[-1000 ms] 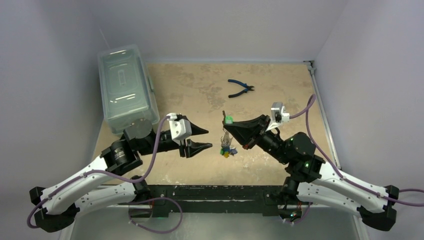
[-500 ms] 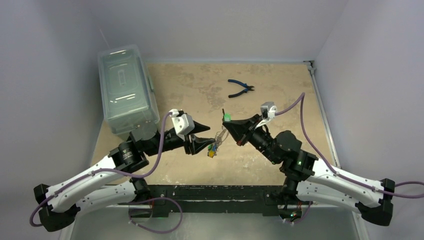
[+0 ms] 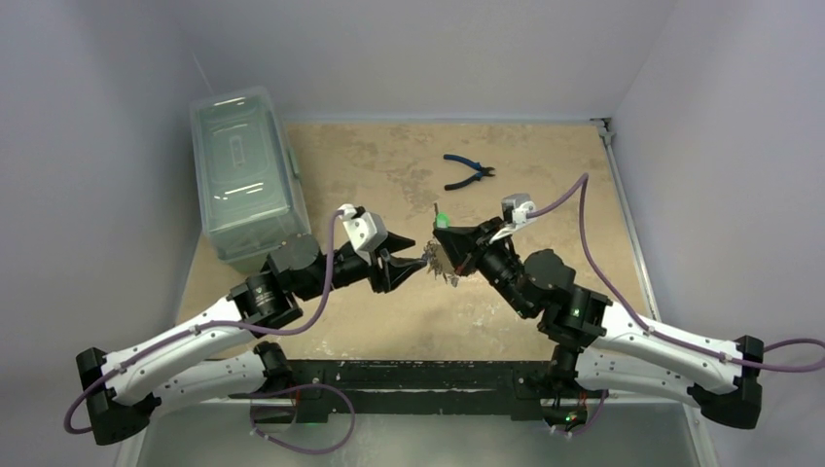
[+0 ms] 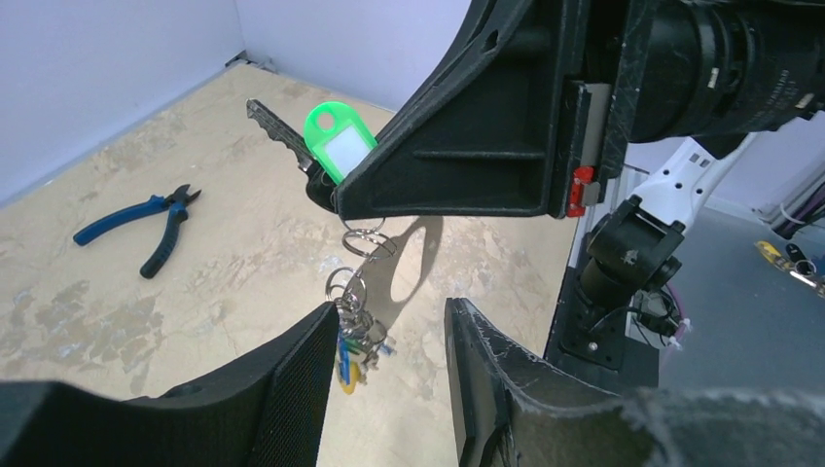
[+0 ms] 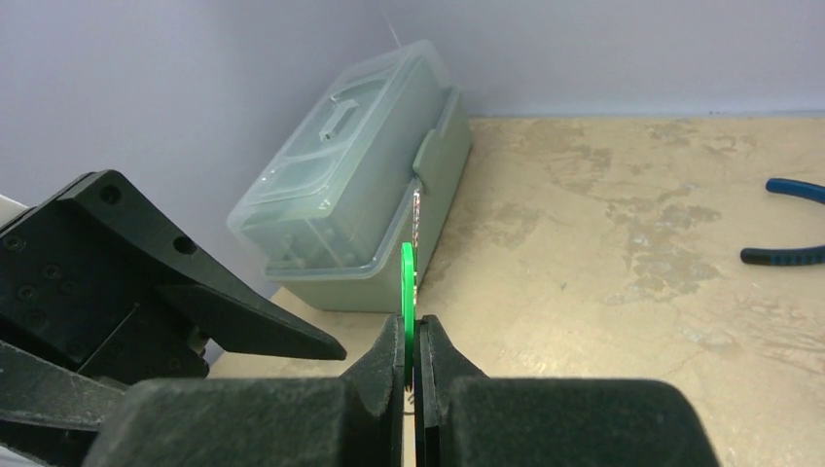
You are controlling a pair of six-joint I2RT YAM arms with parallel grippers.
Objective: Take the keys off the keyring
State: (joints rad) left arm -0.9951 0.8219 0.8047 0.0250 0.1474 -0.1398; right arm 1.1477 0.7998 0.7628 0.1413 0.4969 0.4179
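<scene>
My right gripper (image 3: 442, 235) is shut on a green plastic tag (image 4: 339, 146) with a dark key blade (image 4: 277, 125) beside it, held above the table. The tag shows edge-on between the jaws in the right wrist view (image 5: 408, 282). A chain of small silver split rings (image 4: 364, 239) hangs from it down to a bunch of tiny keys (image 4: 354, 336) with blue, green and yellow heads. My left gripper (image 4: 389, 321) is open, its jaws just short of the hanging bunch. A large pale oval keyring does not show.
Blue-handled pliers (image 3: 468, 171) lie at the far middle of the table. A clear lidded plastic box (image 3: 243, 170) stands at the far left. The two arms meet nose to nose at the table's middle.
Both arms have moved toward the far side of the table. The right gripper carried the tag and hanging bunch with it. The left gripper advanced right until its open jaws are just short of the bunch.
</scene>
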